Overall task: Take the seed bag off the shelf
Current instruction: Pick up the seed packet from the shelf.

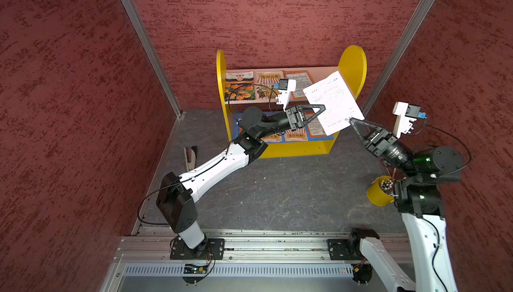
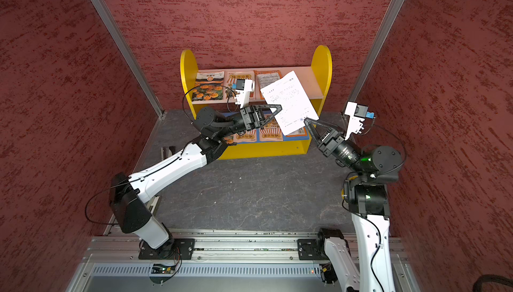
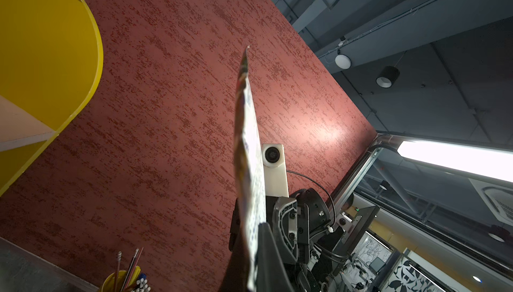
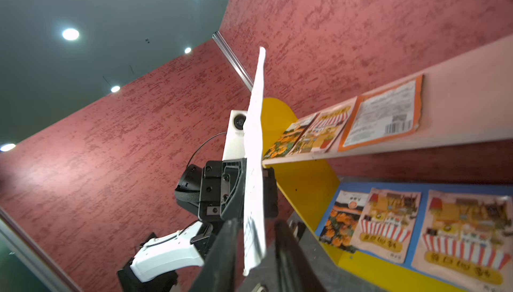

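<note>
1. Seed bag (image 1: 333, 101): you have it in the air in front of the shelf (image 1: 352, 62), with its white printed back turned up toward both top views. It touches neither board and hangs ahead of the right-hand end of the pale pink upper board (image 2: 312, 82).
2. Your left gripper (image 1: 323, 107) has its jaws pressed together on the bag's left edge. In the left wrist view the bag (image 3: 249, 143) runs edge-on out from between them.
3. Your right gripper (image 1: 352, 121) sits at the bag's lower corner. In the right wrist view its jaws stand apart with the bag (image 4: 254, 143) between them and a gap on one side. I judge that it is not gripping, so the left arm carries the weight.
4. Done, as far as you can see: the bag is already off the shelf. Three other seed packets (image 1: 240, 86) lie flat on the upper board, and more packets (image 4: 388, 221) lie on the blue lower board, untouched.
5. What is left, in my judgement, is to close the right gripper on the corner. Then carry the bag away from the shelf and set it down, most likely on the dark tabletop (image 1: 277, 187). The task names no spot.
6. Mind that a thin packet pinched at one edge may droop or swing. Its far corner is also near the yellow side panel.
</note>
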